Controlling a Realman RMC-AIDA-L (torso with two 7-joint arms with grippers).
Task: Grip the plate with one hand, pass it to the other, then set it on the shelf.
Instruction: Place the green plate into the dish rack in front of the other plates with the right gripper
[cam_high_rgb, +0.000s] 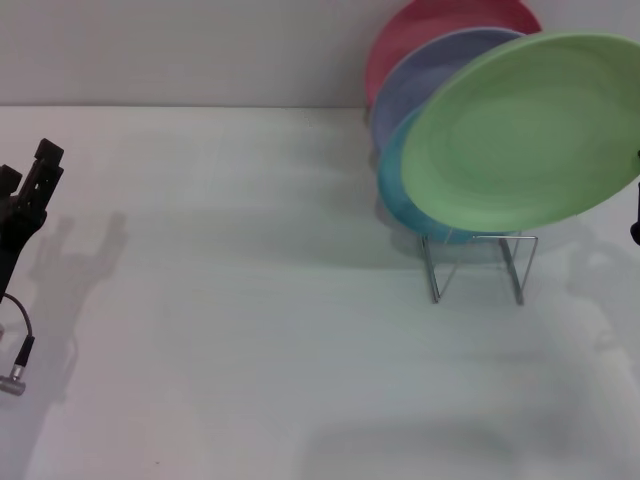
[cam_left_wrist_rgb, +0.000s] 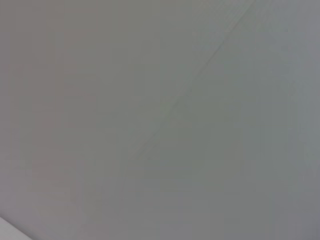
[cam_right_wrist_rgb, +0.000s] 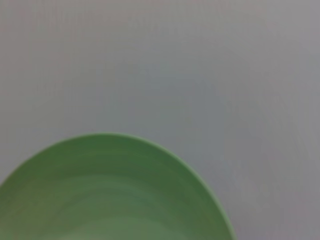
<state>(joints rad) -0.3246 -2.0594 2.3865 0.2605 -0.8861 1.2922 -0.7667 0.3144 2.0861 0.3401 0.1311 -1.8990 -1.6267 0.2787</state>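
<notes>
Four plates, one wire rack, two grippers partly visible.

The white table stretches back to a pale wall. A small silver wire plate rack stands directly on it toward the right rear, its thin feet resting on the surface. Soft grey shadows fall across the tabletop at the left and beneath the rack.

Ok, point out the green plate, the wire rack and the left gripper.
green plate (cam_high_rgb: 520, 130): head view, middle of its face.
wire rack (cam_high_rgb: 478, 266): head view, its front struts below the plates.
left gripper (cam_high_rgb: 38, 172): head view, near its black fingertips at the left edge.
</notes>
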